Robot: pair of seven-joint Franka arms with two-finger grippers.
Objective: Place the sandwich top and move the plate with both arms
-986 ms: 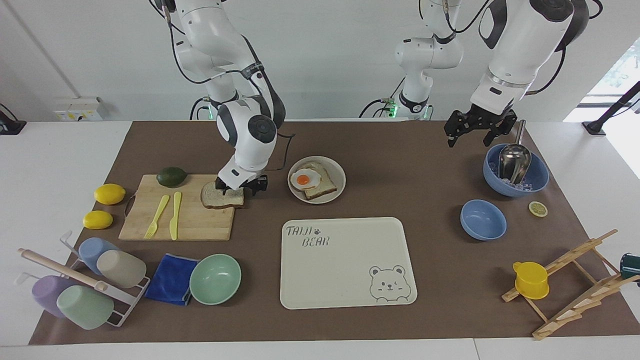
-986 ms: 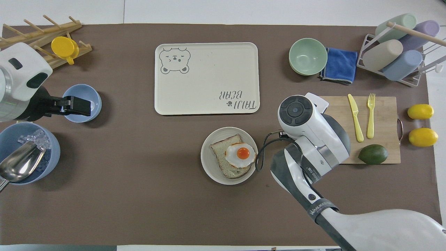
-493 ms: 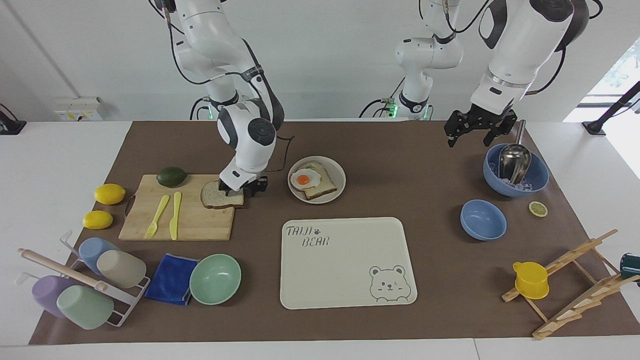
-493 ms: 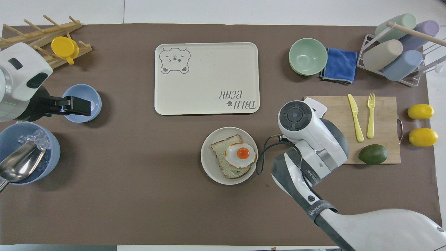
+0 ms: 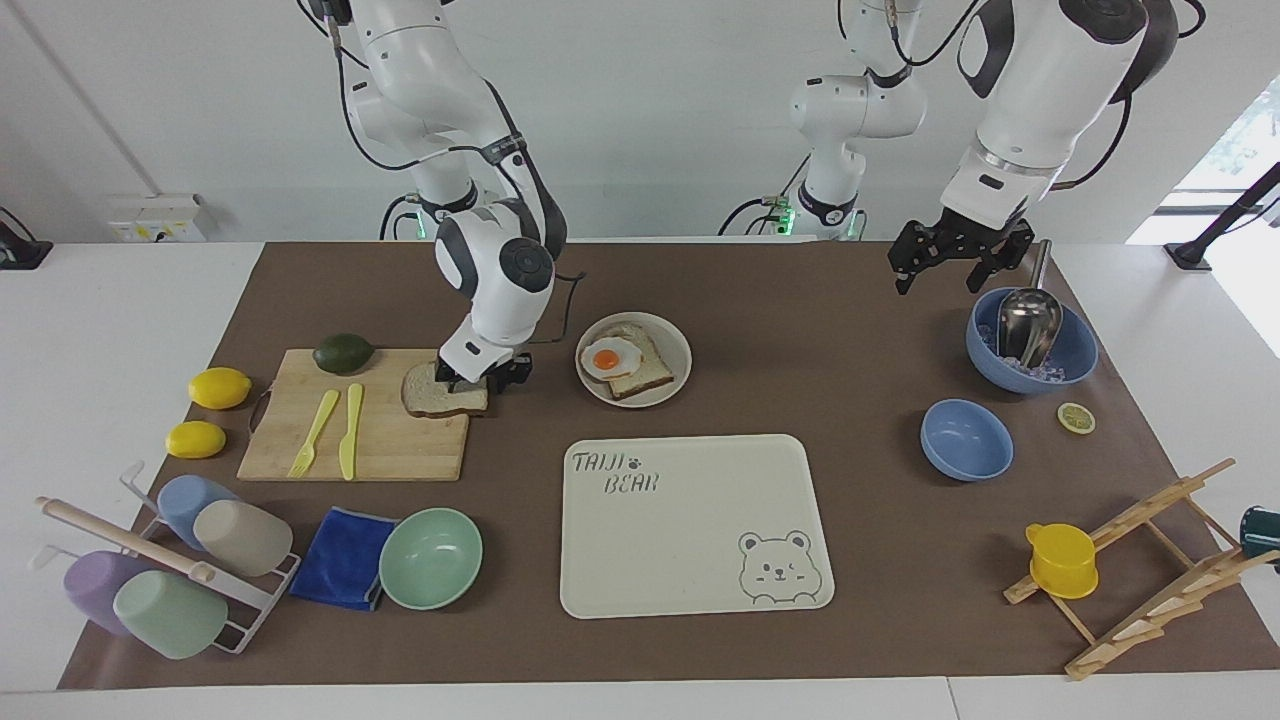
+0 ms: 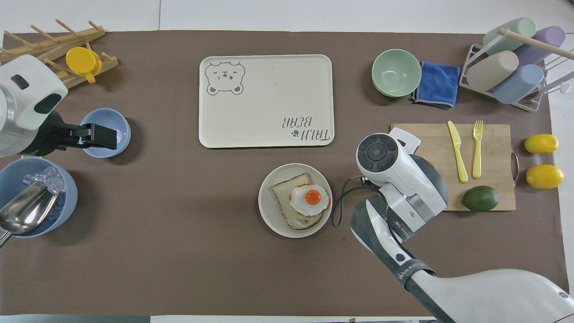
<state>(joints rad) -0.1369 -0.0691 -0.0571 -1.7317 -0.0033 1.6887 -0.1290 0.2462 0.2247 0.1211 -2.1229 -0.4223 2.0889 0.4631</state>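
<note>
Brown-crusted sandwich top lies on the board at nine o'clock from the plate, unplaced; right gripper touching it, left gripper waiting, right fingers' state unclear, left fingers open.

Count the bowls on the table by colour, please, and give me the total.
Blue: 2 (the ice bowl holding the scoop, and the empty blue bowl)
Green: 1 (the mint-green bowl)
Total: 3

Brown mat on table: plate, tray, cutting board, bowls, racks, possibly lemons.
</note>
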